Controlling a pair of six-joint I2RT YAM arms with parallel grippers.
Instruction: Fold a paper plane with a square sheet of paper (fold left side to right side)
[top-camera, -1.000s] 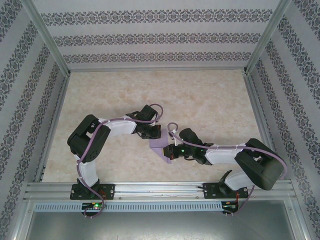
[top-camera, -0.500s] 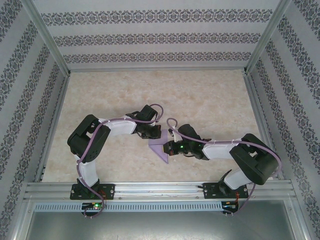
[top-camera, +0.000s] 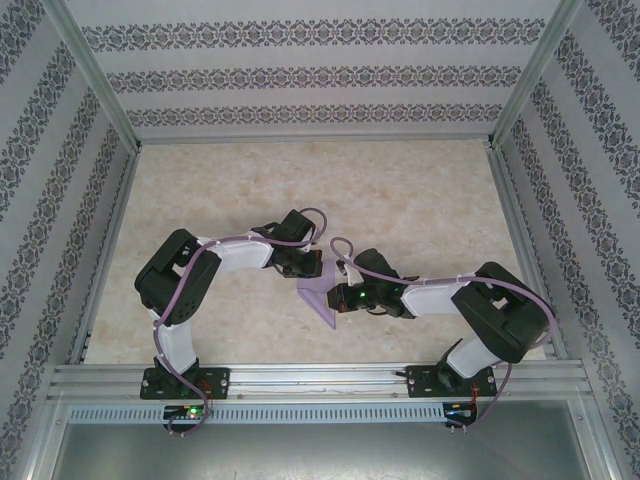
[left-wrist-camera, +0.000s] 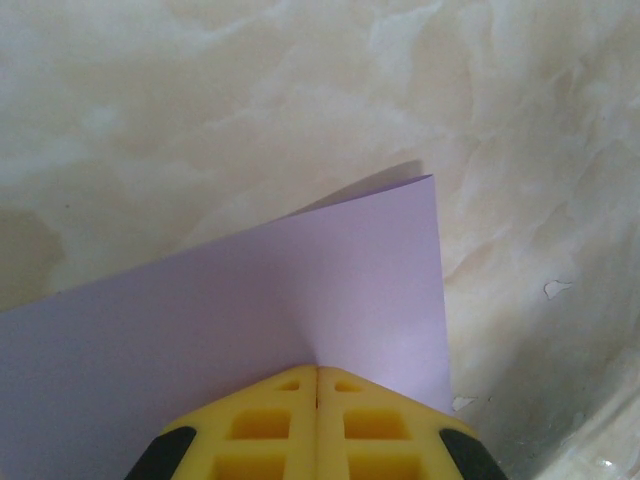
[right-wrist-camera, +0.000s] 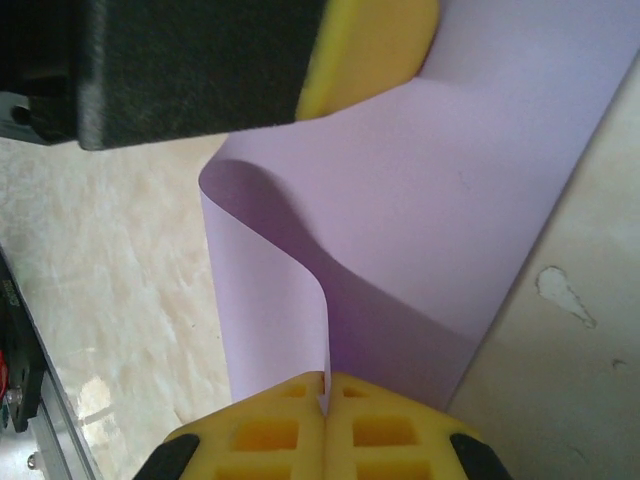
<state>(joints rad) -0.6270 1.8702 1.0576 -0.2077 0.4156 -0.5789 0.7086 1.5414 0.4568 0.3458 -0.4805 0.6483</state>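
The square sheet of paper (top-camera: 322, 303) is lavender and lies at the table's middle between both arms. My right gripper (top-camera: 338, 299) is shut on one edge of it. In the right wrist view that edge of the sheet (right-wrist-camera: 450, 220) curls up off the table and runs into the shut tips of the right gripper (right-wrist-camera: 327, 380). My left gripper (top-camera: 310, 272) is shut, its tips down against the sheet from the far left side. In the left wrist view the closed yellow tips of the left gripper (left-wrist-camera: 317, 370) touch the sheet (left-wrist-camera: 250, 300), which dimples there. The left gripper's yellow finger (right-wrist-camera: 370, 40) also shows over the paper.
The marbled tabletop (top-camera: 400, 200) stretches bare toward the back wall. Metal frame rails (top-camera: 320, 378) run along the near edge, and patterned walls close in the left, right and back sides. Both arm bases sit on the near rail.
The right arm's elbow has swung left and toward the table's middle, carrying the pinched paper edge slightly leftward. The visible paper has narrowed. The left arm has stayed put.
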